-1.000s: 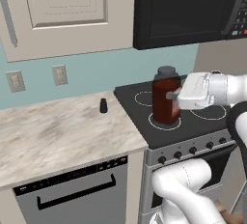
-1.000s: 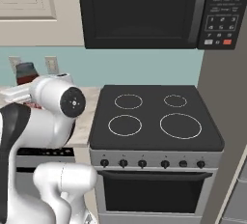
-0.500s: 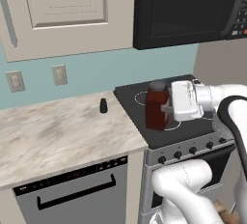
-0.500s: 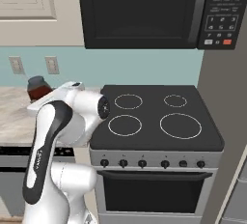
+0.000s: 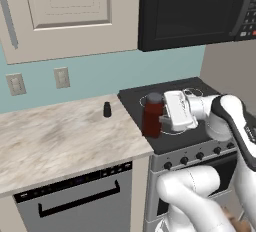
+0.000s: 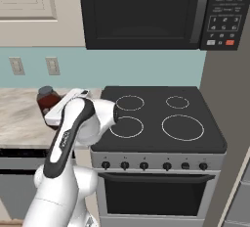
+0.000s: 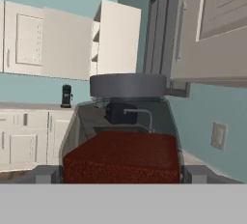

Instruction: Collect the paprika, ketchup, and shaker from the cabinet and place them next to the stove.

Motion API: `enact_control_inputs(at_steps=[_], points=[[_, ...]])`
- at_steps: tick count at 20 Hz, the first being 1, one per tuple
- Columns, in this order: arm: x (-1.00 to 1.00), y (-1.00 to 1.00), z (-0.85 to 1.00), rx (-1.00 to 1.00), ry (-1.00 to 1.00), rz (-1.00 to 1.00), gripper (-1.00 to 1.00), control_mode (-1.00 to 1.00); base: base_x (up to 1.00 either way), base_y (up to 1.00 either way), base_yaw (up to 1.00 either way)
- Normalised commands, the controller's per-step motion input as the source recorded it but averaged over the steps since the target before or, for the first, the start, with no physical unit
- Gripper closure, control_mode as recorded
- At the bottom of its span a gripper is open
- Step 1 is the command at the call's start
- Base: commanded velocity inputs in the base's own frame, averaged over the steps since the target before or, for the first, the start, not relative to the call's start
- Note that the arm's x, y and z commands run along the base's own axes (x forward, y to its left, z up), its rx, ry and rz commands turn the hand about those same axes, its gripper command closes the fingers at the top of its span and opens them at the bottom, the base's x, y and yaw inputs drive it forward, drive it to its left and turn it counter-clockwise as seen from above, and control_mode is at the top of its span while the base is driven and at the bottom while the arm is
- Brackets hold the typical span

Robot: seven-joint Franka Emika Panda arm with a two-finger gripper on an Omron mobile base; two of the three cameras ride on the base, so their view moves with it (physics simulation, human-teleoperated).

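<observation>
I saw the pincer (image 5: 161,119) pinching the paprika (image 5: 152,115), a straight-sided red-brown jar with a wide grey cap, at the glossy black stove's (image 5: 172,141) left edge; whether it rested there I could not tell. The stubby black shaker (image 5: 107,109) stood on the marbled table (image 5: 60,141) near its back edge.

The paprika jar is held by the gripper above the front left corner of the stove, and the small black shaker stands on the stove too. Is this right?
Not quite. The shaker stands on the marble counter left of the stove, not on it; the left base view shows this. The rest holds: the gripper holds the paprika at the stove's front left corner.
</observation>
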Motion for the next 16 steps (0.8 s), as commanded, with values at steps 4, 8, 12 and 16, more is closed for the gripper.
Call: enact_control_inputs(at_steps=[4,8,12,16], points=[[0.68,0.00,-0.18,0.00,0.06,0.10,1.00,-1.00,0.00,0.00,0.00],[0.73,0.00,-0.15,0.00,0.11,0.10,1.00,-1.00,0.00,0.00,0.00],[0.69,0.01,-0.23,0.00,0.08,0.12,1.00,-1.00,0.00,0.00,0.00],[0.63,0.03,-0.33,0.00,0.02,0.12,1.00,-1.00,0.00,0.00,0.00]])
